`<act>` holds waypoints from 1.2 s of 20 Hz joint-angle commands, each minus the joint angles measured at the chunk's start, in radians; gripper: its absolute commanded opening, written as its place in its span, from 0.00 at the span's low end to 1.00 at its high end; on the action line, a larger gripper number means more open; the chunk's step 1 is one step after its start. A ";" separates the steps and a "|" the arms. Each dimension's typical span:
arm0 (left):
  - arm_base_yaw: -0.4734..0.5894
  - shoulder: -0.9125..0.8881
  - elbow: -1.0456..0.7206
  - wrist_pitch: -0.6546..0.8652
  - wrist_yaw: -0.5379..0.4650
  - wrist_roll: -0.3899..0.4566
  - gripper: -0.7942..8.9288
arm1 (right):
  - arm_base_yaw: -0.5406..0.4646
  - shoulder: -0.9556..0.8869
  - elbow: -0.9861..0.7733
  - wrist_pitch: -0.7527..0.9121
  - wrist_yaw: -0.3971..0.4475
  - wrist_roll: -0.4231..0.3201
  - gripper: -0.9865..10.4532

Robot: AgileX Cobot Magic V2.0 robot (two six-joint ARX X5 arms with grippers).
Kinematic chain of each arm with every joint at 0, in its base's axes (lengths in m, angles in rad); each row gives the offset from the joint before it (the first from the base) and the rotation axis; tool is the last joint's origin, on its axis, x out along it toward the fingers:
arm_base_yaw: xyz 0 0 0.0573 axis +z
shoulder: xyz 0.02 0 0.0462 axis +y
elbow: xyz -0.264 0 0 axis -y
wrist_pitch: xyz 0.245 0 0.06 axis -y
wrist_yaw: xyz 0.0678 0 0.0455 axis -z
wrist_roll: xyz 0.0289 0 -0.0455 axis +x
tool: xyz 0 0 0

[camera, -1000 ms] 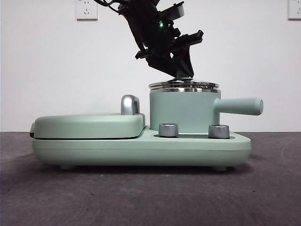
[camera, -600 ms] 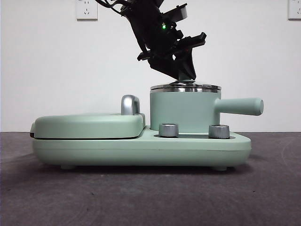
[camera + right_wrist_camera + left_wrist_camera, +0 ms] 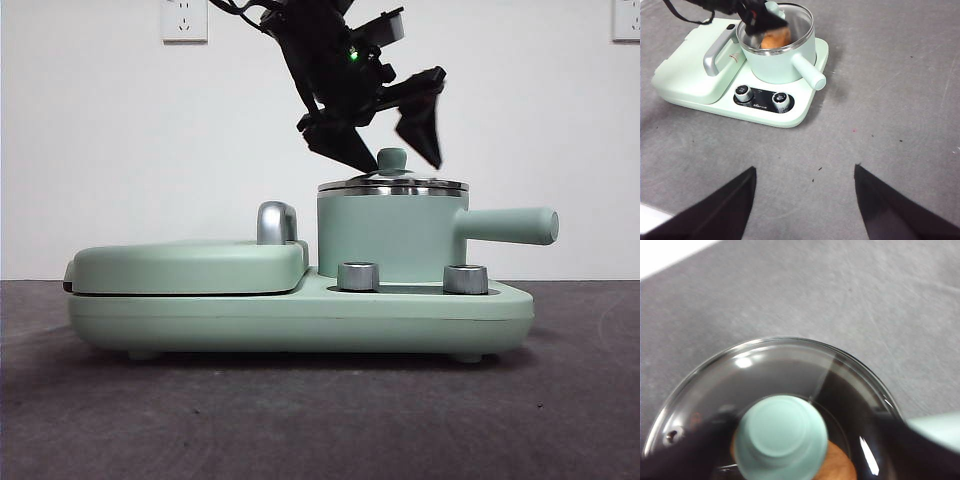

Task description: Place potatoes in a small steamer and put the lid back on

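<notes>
White wall with two sockets backs a dark grey felt-like table surface (image 3: 300,420), on which a mint-green twin cooking appliance (image 3: 300,315) stands, with a flat mint-green griddle cover (image 3: 185,265) on one side and two steel control knobs (image 3: 359,276) on its front. On the other side sits the small steamer (image 3: 390,235), a mint-green cylindrical pot with a steel rim and a straight green side handle (image 3: 510,225). The round clear glass lid (image 3: 392,184) with a steel rim and a small mint-green knob (image 3: 391,158) rests level on the steamer's rim. The orange-brown, rounded potato (image 3: 776,38) lies inside the steamer, visible through the glass in both wrist views. The left arm descends from the upper edge of the front view, tilted, its black left gripper (image 3: 390,135) positioned directly above the lid; its jaws are spread apart, one on each side of the knob, with a gap visible between only the right jaw and the knob, so nothing is grasped. The right gripper (image 3: 802,200) waits well apart from the appliance, above bare table, jaws spread wide and empty.
</notes>
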 commanded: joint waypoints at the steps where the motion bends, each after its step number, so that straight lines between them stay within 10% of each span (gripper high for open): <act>1: -0.005 -0.021 0.017 -0.010 -0.002 -0.018 0.65 | 0.005 0.000 0.009 -0.081 0.000 0.011 0.36; 17: -0.012 -0.617 0.012 -0.713 0.060 -0.056 0.65 | 0.005 0.004 0.009 -0.081 -0.087 0.028 0.36; 24: -0.036 -0.947 -0.373 -0.617 0.085 -0.158 0.65 | 0.005 0.021 0.008 0.212 -0.270 0.027 0.36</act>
